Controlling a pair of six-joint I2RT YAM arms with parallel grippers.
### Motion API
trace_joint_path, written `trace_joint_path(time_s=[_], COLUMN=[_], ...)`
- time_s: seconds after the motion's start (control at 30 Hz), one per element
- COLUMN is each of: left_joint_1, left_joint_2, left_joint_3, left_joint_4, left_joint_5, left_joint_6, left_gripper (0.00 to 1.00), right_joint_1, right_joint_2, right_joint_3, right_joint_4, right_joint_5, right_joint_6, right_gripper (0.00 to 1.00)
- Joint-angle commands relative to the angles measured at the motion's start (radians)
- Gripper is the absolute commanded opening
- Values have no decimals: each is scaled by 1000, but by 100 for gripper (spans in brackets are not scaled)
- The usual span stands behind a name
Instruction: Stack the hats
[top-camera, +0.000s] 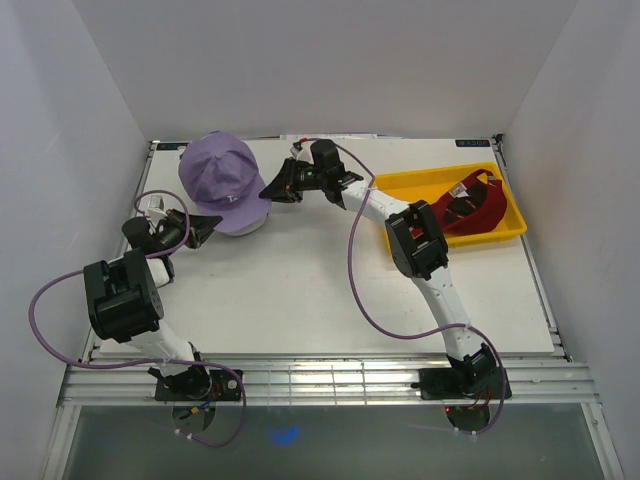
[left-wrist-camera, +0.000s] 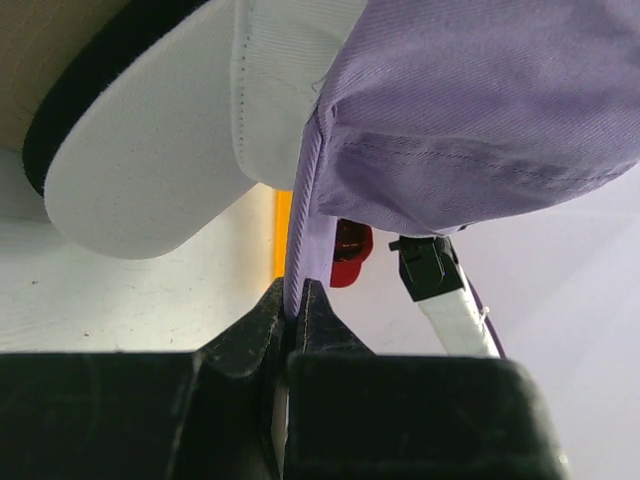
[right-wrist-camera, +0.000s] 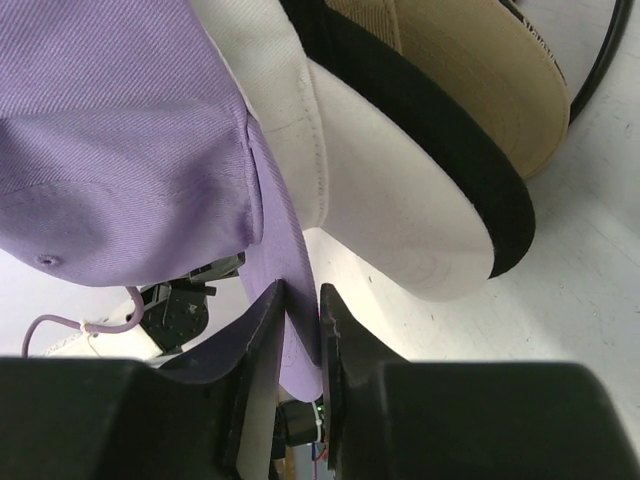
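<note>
Purple cap (top-camera: 222, 180), brim pinched by both arms' jaws, sits over white cap (left-wrist-camera: 150, 170); red cap (top-camera: 475, 205) lies in yellow tray (top-camera: 430, 177).

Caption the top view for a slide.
Left claw and right claw pinch purple fabric baseball cap; red fabric cap lies in yellow plastic tray.

Hat stack (top-camera: 225, 185) left, yellow tray (top-camera: 400, 183) right

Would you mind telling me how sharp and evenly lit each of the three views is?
Top external: even, soft light, sharp throughout, shadows faint. Left wrist: the purple hat shows a crisp weave, the distant red hat is blurred. Right wrist: the right gripper is a dark, featureless mass in the foreground.
</note>
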Motion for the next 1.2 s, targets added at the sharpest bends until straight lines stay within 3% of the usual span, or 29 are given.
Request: trace_joint_path(time_s=[0.0,0.57,1.17], left_joint_1=[-24,-24,-22], left_joint_2=[30,15,-129], left_joint_3=[-8,16,96], left_joint_4=[-136,-186,-214], left_joint_5=[9,12,88], left_joint_6=[71,103,64], left_gripper=[0,0,0], right_joint_1=[20,18,17], right_joint_2=[25,10,-105], right_joint_3=[25,31,51], right_joint_4=[-17,-39,-20], right_joint_5=[-6,6,14], right_joint_6=[-26,-48,-46], right_gripper=[24,25,25])
